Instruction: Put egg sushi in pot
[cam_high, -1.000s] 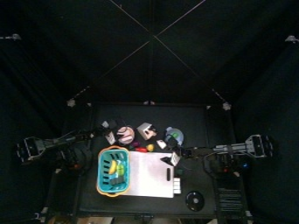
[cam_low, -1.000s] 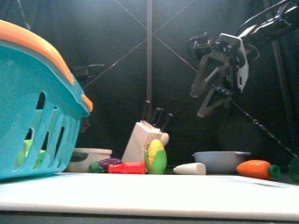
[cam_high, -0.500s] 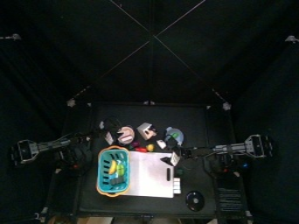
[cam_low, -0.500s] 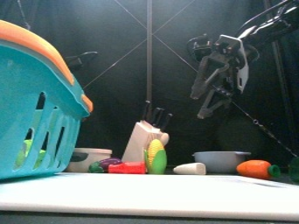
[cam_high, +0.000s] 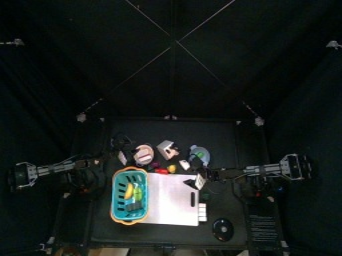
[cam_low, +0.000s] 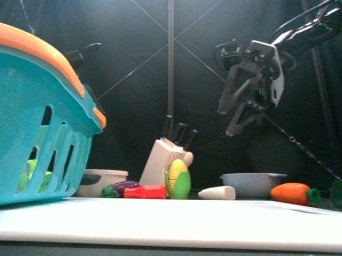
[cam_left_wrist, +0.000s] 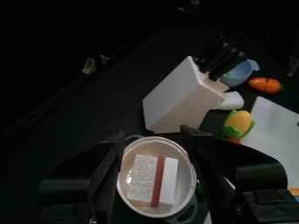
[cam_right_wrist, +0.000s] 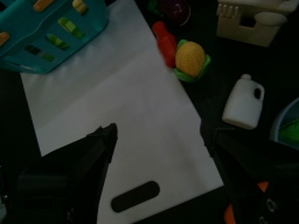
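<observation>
The left gripper (cam_left_wrist: 158, 179) is hanging with its jaws spread wide, framing a small round white dish (cam_left_wrist: 156, 175) directly beneath it. Lying in that dish is the egg sushi (cam_left_wrist: 155, 178): a flat rectangular piece, half speckled white and half plain white, with a thin dark red stripe across the middle. The dish is sitting just beside the white knife block (cam_left_wrist: 184, 94), on its left as the front view shows it. The pot (cam_low: 253, 183), a low silvery bowl with a darker inside, is standing on the other side of the knife block (cam_low: 164, 163), well apart from the dish, with a small white bottle (cam_low: 217, 193) lying between block and pot and a carrot (cam_low: 290, 194) just beyond the pot. A corn cob (cam_low: 177, 180) is standing upright in front of the block.

The right gripper (cam_right_wrist: 163, 166) is hovering, jaws apart and holding nothing, above the white cutting board (cam_right_wrist: 122, 105). The teal basket (cam_low: 40, 125) is resting on the board's left end (it is filling much of the front view). Black curtains are enclosing the small black table (cam_high: 227, 135).

Compared with a second ago, the left arm (cam_high: 54, 172) is now higher and turned a little, while the right arm (cam_low: 254, 80) is keeping its raised pose.
</observation>
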